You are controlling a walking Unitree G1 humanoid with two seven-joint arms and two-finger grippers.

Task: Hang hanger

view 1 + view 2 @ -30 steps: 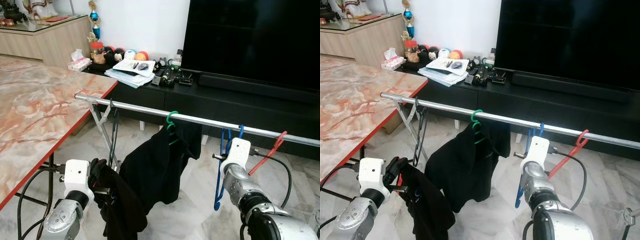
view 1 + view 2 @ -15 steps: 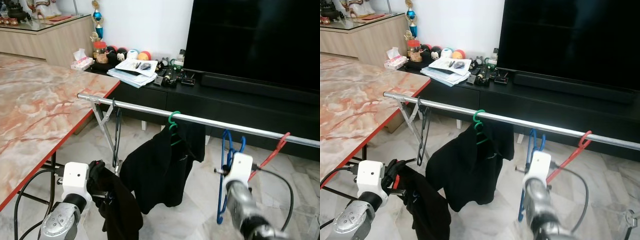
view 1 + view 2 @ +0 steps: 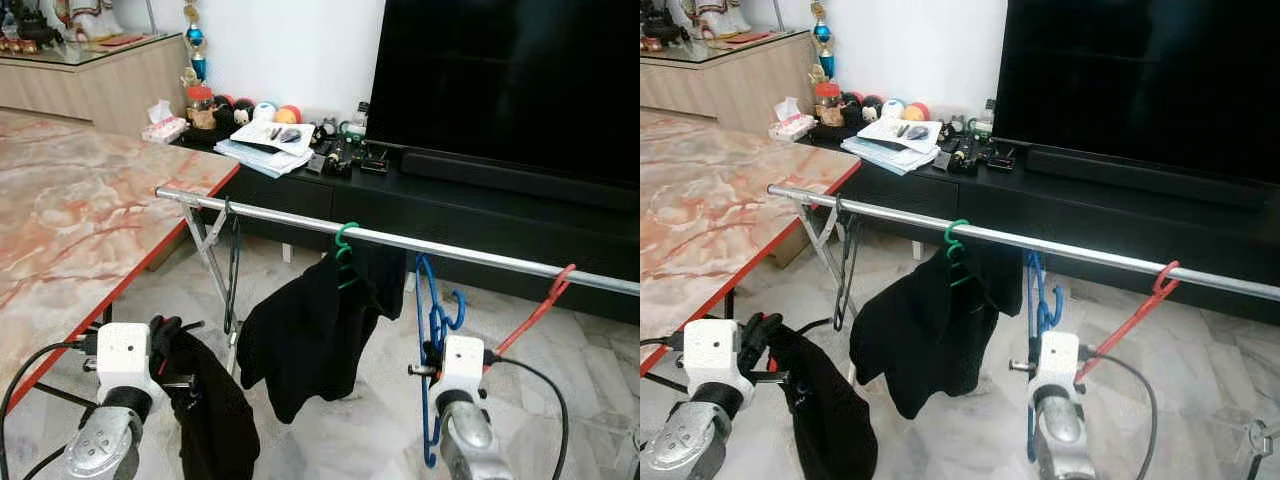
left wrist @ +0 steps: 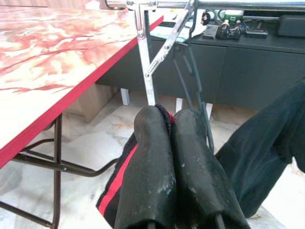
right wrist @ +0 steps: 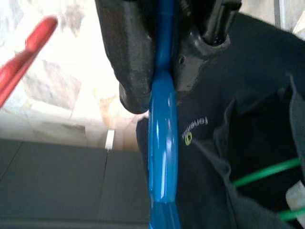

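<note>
The steel rail crosses the frame. At five o'clock, the right gripper is clamped on the blue hanger, whose hook sits below the rail and could miss. The left gripper, pinched on a dark garment, risks snagging.

- Right gripper, clamped on the blue hanger, sits below the rail.
- Bare rail above it, between green hanger and red hanger.
- Black shirt hangs just beside its inner side.
- Marble table stands well apart, beyond the left gripper.
</note>
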